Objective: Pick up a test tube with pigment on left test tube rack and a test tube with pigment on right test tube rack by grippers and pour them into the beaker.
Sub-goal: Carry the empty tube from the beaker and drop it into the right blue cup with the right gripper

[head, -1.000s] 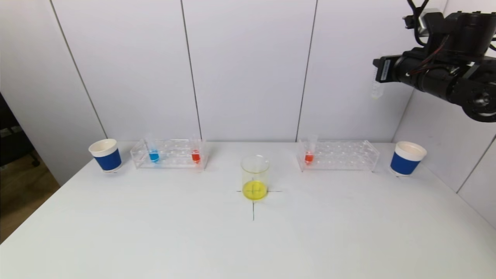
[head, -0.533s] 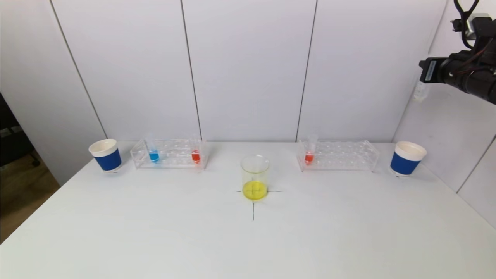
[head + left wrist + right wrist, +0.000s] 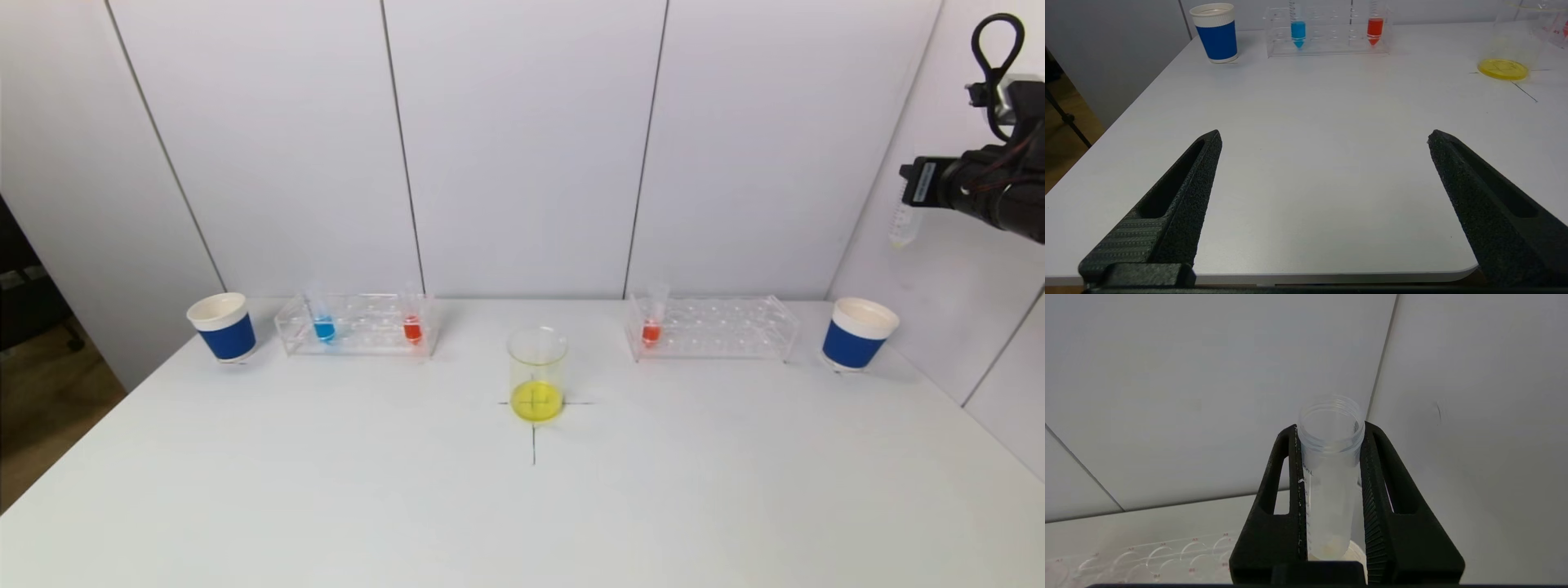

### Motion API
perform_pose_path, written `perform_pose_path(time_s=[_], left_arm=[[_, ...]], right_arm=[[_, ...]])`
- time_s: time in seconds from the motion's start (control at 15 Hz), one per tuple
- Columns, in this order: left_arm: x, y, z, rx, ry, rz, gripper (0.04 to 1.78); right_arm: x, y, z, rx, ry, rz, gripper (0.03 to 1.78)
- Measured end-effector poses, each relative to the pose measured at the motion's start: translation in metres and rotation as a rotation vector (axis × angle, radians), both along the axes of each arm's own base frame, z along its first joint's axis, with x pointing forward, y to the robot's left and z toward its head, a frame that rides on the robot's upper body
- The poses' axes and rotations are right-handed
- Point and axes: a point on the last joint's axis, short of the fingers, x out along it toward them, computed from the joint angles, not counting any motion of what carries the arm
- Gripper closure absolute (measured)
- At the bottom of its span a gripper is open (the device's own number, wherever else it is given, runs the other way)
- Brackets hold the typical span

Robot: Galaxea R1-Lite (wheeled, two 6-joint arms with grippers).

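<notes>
The beaker (image 3: 537,374) stands mid-table on a black cross, with yellow liquid at its bottom; it also shows in the left wrist view (image 3: 1511,45). The left rack (image 3: 357,324) holds a blue tube (image 3: 323,324) and a red tube (image 3: 412,325). The right rack (image 3: 712,327) holds one red tube (image 3: 651,325). My right gripper (image 3: 908,189) is high at the far right, above the right cup, shut on an upright, nearly empty clear tube (image 3: 1329,477). My left gripper (image 3: 1323,139) is open and empty, well above the table near its front edge, out of the head view.
A blue-banded paper cup (image 3: 223,327) stands left of the left rack and another cup (image 3: 857,333) right of the right rack. Grey wall panels close the back and right side. The table edge (image 3: 1290,278) is below my left fingers.
My right gripper has moved rightward, then slightly down, carrying the clear tube away from above the right rack toward the right cup. Nothing on the table has moved.
</notes>
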Motion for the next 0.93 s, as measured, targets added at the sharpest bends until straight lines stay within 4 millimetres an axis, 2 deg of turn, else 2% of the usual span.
perform_pose_path(time_s=[0.53,0.93], left_arm=[[0.000,0.000,0.000,0.000,0.000,0.000,0.06],[0.000,0.000,0.000,0.000,0.000,0.000,0.06]], right_arm=[[0.009,-0.003,-0.049,0.007,0.023,-0.005,1.36],[0.016,-0.016,-0.088,0.054,0.022,-0.034,1.36]])
